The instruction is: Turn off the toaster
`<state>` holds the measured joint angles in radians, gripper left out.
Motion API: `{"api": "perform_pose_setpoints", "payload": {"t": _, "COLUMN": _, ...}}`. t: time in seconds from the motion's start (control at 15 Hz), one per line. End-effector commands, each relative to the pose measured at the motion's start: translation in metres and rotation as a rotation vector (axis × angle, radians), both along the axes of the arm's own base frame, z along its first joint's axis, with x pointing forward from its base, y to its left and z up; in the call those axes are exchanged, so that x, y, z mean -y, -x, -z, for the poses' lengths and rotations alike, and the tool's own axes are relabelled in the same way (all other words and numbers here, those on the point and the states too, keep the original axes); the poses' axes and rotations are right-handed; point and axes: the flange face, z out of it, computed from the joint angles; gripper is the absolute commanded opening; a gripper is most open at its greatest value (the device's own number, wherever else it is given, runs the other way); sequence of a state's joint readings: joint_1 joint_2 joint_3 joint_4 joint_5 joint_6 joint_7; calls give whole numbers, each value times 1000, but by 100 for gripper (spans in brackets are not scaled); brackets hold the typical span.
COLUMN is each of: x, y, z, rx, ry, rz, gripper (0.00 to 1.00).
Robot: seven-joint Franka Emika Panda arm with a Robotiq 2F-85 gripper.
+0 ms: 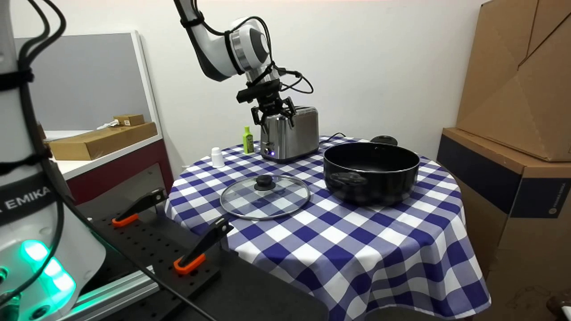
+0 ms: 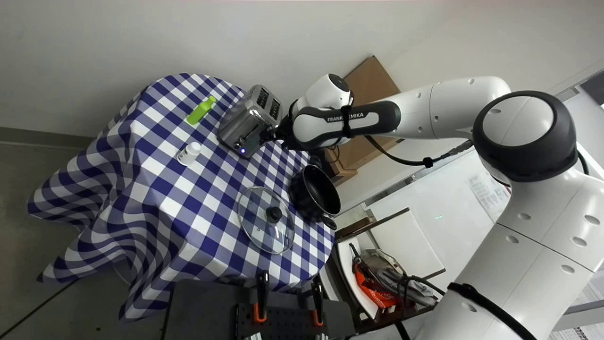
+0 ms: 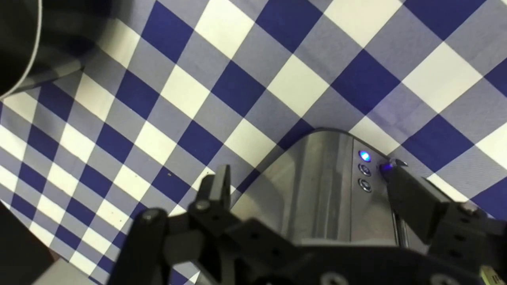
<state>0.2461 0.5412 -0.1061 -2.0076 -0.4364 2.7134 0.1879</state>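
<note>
The silver toaster [image 1: 304, 133] stands at the back of the checkered table; it also shows in an exterior view [image 2: 237, 123]. In the wrist view its end [image 3: 313, 198] lies below my gripper. A button [image 3: 365, 156] on its end glows blue-violet, with two unlit buttons [image 3: 365, 177] beside it. My gripper [image 1: 275, 124] points down at the control end, fingers wide apart and nothing between them; it also shows in the wrist view [image 3: 309, 172]. The right finger there overlaps a dark knob [image 3: 387, 168] close to the buttons. I cannot tell whether it touches. The lever is mostly hidden.
A black pot [image 1: 372, 180] and a glass lid [image 1: 265, 200] sit nearer on the table. A green bottle [image 1: 248, 140] and a white bottle [image 1: 217, 158] stand beside the toaster. A wall [image 1: 379, 67] is behind it. Cardboard boxes [image 1: 513, 111] stand past the table.
</note>
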Motion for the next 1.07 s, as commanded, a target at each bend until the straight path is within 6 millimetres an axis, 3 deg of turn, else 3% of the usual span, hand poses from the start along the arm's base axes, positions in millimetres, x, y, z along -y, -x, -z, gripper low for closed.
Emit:
{"api": "perform_pose_setpoints", "payload": {"t": 0.0, "x": -4, "y": 3, "z": 13, "rx": 47, "ry": 21, "rz": 17, "gripper": 100}}
{"api": "perform_pose_setpoints", "payload": {"t": 1.0, "x": -8, "y": 11, "z": 63, "rx": 35, "ry": 26, "rz": 57, "gripper": 100}}
